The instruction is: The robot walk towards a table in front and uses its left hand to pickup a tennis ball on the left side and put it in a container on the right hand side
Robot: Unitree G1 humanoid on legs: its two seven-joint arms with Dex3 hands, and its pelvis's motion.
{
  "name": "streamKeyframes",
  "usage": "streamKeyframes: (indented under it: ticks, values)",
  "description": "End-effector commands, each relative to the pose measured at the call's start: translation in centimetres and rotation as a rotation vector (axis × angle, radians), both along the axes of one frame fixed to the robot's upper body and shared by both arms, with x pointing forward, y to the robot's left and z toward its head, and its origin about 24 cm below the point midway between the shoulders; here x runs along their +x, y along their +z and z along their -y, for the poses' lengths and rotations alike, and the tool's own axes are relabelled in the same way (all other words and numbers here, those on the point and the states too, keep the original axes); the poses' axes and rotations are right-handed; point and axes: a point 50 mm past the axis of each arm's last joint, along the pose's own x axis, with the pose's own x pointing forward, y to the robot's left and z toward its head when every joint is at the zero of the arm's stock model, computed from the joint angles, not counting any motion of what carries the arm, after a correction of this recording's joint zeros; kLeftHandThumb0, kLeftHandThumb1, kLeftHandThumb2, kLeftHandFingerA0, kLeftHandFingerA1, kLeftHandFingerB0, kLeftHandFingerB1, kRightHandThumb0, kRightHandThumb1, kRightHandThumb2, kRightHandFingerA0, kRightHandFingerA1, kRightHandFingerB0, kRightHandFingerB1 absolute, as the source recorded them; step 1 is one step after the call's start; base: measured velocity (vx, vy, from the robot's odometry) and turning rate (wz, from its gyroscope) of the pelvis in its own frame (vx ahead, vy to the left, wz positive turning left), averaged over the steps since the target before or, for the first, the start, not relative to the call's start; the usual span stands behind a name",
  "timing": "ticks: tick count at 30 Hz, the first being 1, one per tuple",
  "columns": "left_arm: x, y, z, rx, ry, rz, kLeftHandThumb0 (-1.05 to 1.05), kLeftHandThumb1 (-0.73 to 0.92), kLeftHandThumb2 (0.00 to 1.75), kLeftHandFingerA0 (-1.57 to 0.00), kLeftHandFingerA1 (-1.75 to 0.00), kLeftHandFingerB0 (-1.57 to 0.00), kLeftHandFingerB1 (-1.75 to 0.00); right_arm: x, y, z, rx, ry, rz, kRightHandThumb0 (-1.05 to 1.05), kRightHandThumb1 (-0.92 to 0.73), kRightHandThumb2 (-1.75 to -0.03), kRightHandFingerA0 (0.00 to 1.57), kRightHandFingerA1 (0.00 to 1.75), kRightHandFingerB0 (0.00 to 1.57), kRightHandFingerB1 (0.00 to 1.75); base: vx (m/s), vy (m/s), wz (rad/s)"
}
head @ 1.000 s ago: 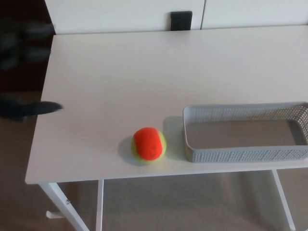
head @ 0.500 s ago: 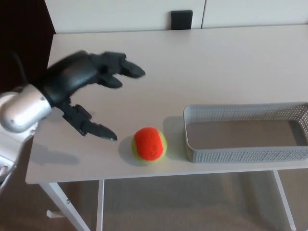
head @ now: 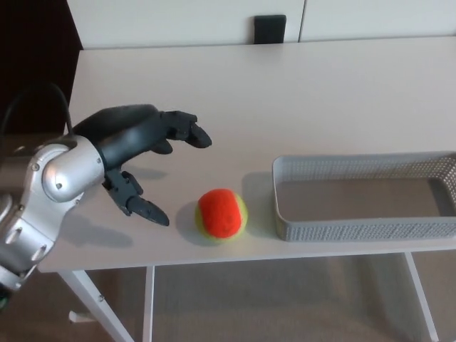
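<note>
The left hand [head: 140, 148] comes in from the left side and hangs over the white table [head: 285, 92]. It is open: the two thick fingers [head: 187, 131] point to the right, the thumb [head: 141, 206] points down and to the right, and there is a wide gap between them. Nothing is held in it. The silver forearm [head: 60, 178] reaches over the left edge of the table, and a thin black cable [head: 44, 89] makes a loop above it.

The tennis ball [head: 221, 213], orange-red with a yellow-green band, lies on the table near the front edge. It is just to the right of the thumb tip and is apart from it. The hand does not touch the ball.

To the right of the ball, near but not touching, stands the grey perforated basket [head: 356, 229]. It is low and long, and its right end goes out of the picture.

At the far edge of the table there is a small black object [head: 269, 28], perhaps a chair back; the view is too poor to say. The right hand is not visible.
</note>
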Motion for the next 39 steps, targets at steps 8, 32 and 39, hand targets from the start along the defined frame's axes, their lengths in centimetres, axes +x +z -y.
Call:
streamKeyframes:
  ticks: [8,32,39]
  values:
    - [-0.4,-1.5,1.4,0.091,0.020,0.088,-0.67,0.25,0.53,-0.45,-0.44,-0.37,-0.52,0.0,0.0,0.8,-0.052,-0.008,-0.028,-0.78,-0.41,-0.84,0.49,1.09,0.00,0.58,0.00,0.000,0.00]
    - [-1.0,-4.5,3.2,0.131,-0.030,0.087,-0.75,0.28,0.55,-0.47,-0.49,-0.35,-0.55,0.6,0.1,0.5,-0.044,-0.010,-0.012,-0.81,-0.42,-0.85,0.47,1.10,0.00,0.53,0.00,0.000,0.00]
    - [-1.2,-4.8,3.7,0.156,-0.034,0.104,-0.77,0.29,0.56,-0.48,-0.50,-0.34,-0.56,0.7,0.1,0.5,-0.040,-0.015,-0.011,-0.78,-0.40,-0.83,0.47,1.09,0.00,0.55,0.00,0.000,0.00]
